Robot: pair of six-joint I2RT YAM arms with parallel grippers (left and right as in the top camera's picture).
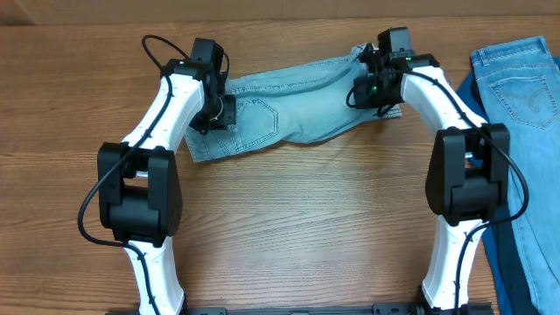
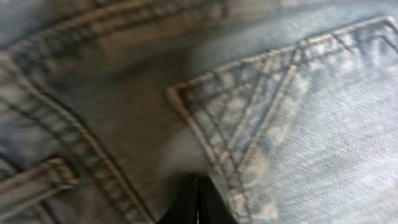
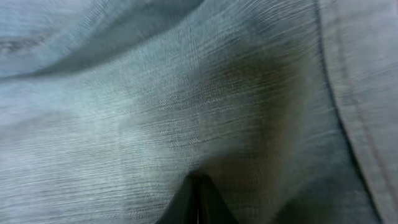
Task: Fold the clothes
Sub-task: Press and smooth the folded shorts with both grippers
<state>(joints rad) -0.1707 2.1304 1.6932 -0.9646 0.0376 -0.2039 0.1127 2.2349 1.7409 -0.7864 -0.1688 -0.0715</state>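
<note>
The pale, faded denim shorts (image 1: 293,105) lie crumpled across the far middle of the wooden table. My left gripper (image 1: 220,112) is at their left end, beside a stitched back pocket (image 2: 298,124). In the left wrist view its fingers (image 2: 198,200) are shut, with the tips pinched into the denim. My right gripper (image 1: 372,90) is at the shorts' right end. Its fingers (image 3: 198,198) are also shut, with the tips buried in a dark crease of plain denim (image 3: 155,112). The cloth fills both wrist views.
A brighter light-blue denim garment (image 1: 525,96) lies at the right edge of the table, over a dark blue cloth (image 1: 500,271). Bare wooden tabletop (image 1: 297,227) spreads in front of the shorts, between the two arm bases.
</note>
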